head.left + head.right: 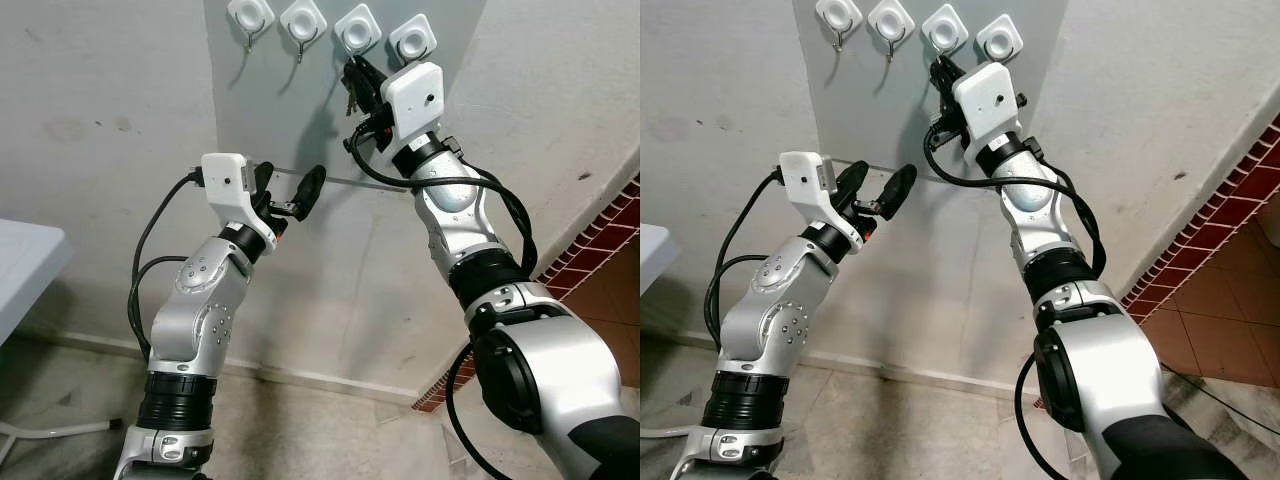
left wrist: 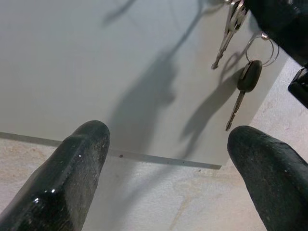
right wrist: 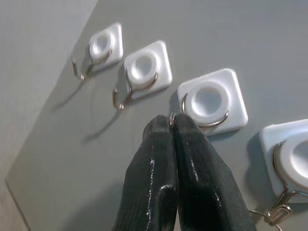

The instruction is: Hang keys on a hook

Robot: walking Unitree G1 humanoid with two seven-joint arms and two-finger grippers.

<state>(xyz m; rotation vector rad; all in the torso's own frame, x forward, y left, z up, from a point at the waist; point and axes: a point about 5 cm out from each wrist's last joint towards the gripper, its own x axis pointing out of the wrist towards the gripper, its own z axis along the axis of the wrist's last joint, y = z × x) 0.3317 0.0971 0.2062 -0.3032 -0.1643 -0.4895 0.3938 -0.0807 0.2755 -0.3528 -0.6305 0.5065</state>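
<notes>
In the left eye view, the right claw (image 1: 358,82) is reaching up just below the third hook (image 1: 357,28) on the grey board (image 1: 280,120); the left claw (image 1: 290,190) is hovering lower, spread.

In the left wrist view, the keys (image 2: 243,72) are dangling against the board.

In the right wrist view, the right claw's fingers (image 3: 192,163) are pressing together, tips touching the third hook.

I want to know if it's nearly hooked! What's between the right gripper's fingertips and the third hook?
Nothing: in the right wrist view the right gripper almost touches the third hook.
</notes>
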